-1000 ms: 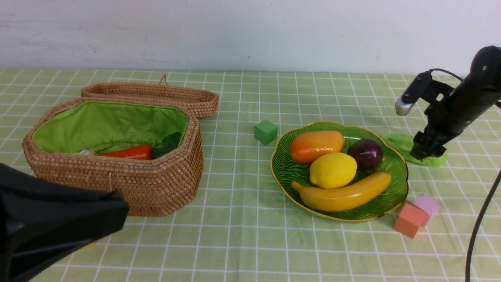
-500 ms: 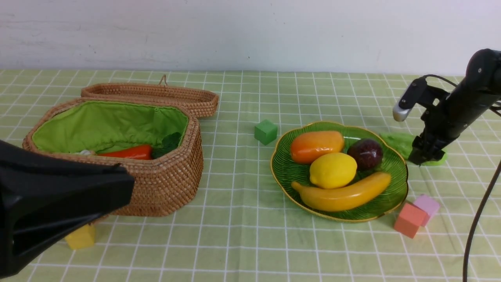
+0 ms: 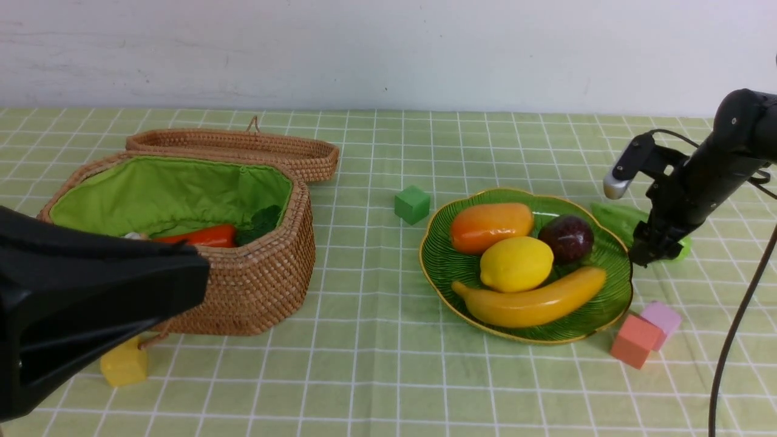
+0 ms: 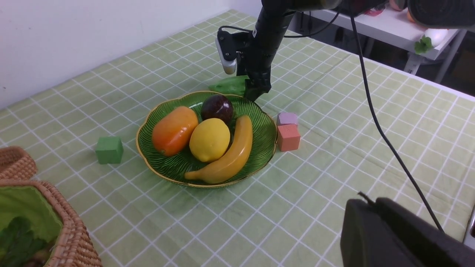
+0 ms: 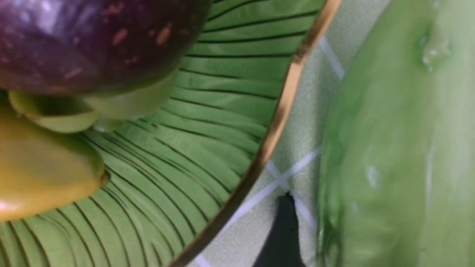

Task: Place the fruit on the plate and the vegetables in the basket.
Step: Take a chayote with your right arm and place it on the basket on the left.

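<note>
Green-checked worktop (image 3: 364,376) is occupied by the plate (image 3: 446,267) of fruit (image 3: 516,264), and the gourd (image 3: 613,215) just beside its rim is adjoined by the right fingers (image 3: 644,252), which are open, while the state of the left fingers (image 4: 393,237) cannot be told.

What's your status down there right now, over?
Right gripper low at the gourd, open. Left gripper near basket, state unclear. Four fruits plated, red pepper in basket. Plate rim close beside gourd.

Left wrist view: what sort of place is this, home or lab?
Likely a lab mock-up rather than a home: a checked tablecloth set against a bare white wall, with a cluttered white workbench just beyond the table's edge.
</note>
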Controlling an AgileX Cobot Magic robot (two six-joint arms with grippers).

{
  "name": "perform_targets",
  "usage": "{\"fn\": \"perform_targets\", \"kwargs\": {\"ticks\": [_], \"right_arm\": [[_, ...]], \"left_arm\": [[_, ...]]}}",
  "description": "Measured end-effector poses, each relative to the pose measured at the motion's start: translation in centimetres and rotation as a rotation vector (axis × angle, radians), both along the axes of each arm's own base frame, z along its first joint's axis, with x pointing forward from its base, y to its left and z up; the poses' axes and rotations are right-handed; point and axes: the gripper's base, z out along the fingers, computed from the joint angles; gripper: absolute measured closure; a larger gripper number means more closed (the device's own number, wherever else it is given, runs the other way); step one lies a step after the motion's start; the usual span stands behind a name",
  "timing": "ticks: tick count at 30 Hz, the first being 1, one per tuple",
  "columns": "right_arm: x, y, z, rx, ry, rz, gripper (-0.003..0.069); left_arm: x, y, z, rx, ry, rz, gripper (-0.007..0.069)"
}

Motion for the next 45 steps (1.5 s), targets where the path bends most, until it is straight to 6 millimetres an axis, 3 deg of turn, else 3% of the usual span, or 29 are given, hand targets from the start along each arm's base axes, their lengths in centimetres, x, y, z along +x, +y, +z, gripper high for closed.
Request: {"fn": "perform_targets", "kwargs": {"ticks": [6, 19, 25, 31, 32, 35, 41, 45], "right_arm": [[0.0, 0.1, -0.1, 0.010, 0.006, -0.002, 0.0206], [-0.1, 0.1, -0.1, 0.015, 0.016, -0.001, 0.0207], [-0.6, 0.2, 0.8, 0.028, 0.040, -0.017, 0.0207], [-1.9, 0.3, 6.3, 0.057, -0.022, -0.112, 0.0207], [-2.0, 0.3, 6.5, 0.057, -0.023, -0.111, 0.0207], [-3.5, 0.4, 9.7, 0.108, -0.009, -0.224, 0.0207], [-6.3, 1.2, 13.5, 0.217, 0.070, -0.362, 0.0207], [-7.8, 1.5, 16.3, 0.264, 0.034, -0.397, 0.0207]], "left_arm": [[0.0, 0.0, 0.0, 0.000, 0.000, 0.000, 0.0606], [0.0, 0.0, 0.0, 0.002, 0.002, -0.001, 0.0606], [0.0, 0.0, 0.0, 0.003, 0.003, -0.001, 0.0604], [-0.1, 0.0, -0.3, 0.024, 0.024, -0.010, 0.0603], [-0.1, 0.0, -0.3, 0.025, 0.024, -0.011, 0.0603], [-0.2, 0.0, -0.4, 0.035, 0.033, -0.014, 0.0603], [-0.1, 0.2, -0.5, 0.063, 0.018, -0.003, 0.0603], [0.0, 0.3, -0.6, 0.083, 0.002, 0.007, 0.0601]]}}
